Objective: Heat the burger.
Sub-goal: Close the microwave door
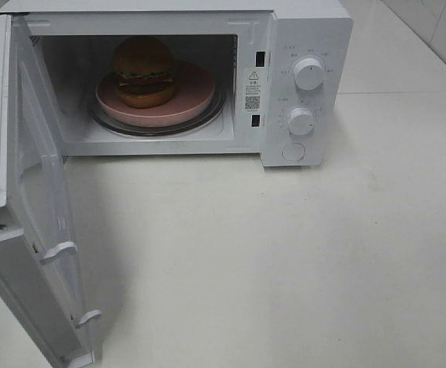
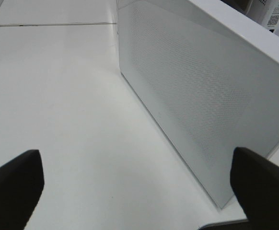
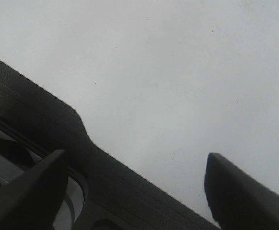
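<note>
- The burger [image 1: 142, 70] sits inside the microwave [image 1: 315, 38]; its open door [image 1: 43, 184], at frame left, is close to the left gripper [image 2: 137, 165], which is spread wide and empty.
- The right gripper [image 3: 137, 160] is open too and holds nothing.

You face a plain white tabletop [image 1: 284, 253] under even, diffuse light; the shadows on it are soft-edged. Note a thin seam [image 1: 407, 93] crossing it toward the far right edge. Beyond the far right corner you see a white tiled surface [image 1: 437, 27]; whether it is wall or floor is unclear.
</note>
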Motion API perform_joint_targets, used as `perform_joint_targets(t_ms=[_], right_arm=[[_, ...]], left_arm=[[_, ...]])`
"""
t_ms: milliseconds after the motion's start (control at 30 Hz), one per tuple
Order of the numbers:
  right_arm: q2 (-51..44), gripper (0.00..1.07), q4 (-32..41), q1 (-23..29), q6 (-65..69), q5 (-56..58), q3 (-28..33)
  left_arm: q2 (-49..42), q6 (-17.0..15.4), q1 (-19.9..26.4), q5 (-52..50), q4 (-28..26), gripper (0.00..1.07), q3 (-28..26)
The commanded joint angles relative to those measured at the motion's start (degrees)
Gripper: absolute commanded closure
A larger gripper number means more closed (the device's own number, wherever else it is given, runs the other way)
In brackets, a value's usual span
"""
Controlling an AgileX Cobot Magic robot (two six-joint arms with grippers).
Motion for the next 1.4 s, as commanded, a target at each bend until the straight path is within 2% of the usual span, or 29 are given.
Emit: perform_joint_targets(t_ms=[33,100,133,167,333,400,600,900,1033,1400], right_arm=[[-7.56,0.31,-2.46,-2.58,0.97,-0.11,2.69],[-9.0,0.31,-2.81,-3.5,0.97,-0.63,3.09],[-12.72,0.31,-3.21,-5.96,0.92,-1.55,3.9],[-12.72,0.31,-3.21,-5.96,0.92,-1.55,3.9],[-21.54,0.31,-2.58,-12.78,1.09,-5.96,7.22],[-22.86,0.31,-2.12,-13.58,0.86,-6.3,7.39],[-28.53,0.31,-2.06,-21.49,0.86,-6.3,7.39],[-36.9,0.31,-2.06,-29.62,0.86,-6.3,7.39],[-37.3,0.31,-2.06,-31.63,0.92,-6.3,7.39],[-37.3,0.32,-2.12,-31.63,0.92,-6.3,7.39]], left_arm=[[-0.97,-0.06,-0.29,-0.69,-0.17,0.09,0.11],[-0.97,-0.06,-0.29,-0.69,-0.17,0.09,0.11],[-0.97,-0.06,-0.29,-0.69,-0.17,0.09,0.11],[-0.97,-0.06,-0.29,-0.69,-0.17,0.09,0.11],[-0.97,-0.06,-0.29,-0.69,-0.17,0.09,0.11],[-0.97,-0.06,-0.29,-0.69,-0.17,0.09,0.11],[-0.97,-0.06,-0.29,-0.69,-0.17,0.09,0.11],[-0.97,-0.06,-0.29,-0.69,-0.17,0.09,0.11],[-0.97,-0.06,-0.29,-0.69,-0.17,0.09,0.11],[-0.92,-0.06,-0.29,-0.69,-0.17,0.09,0.11]])
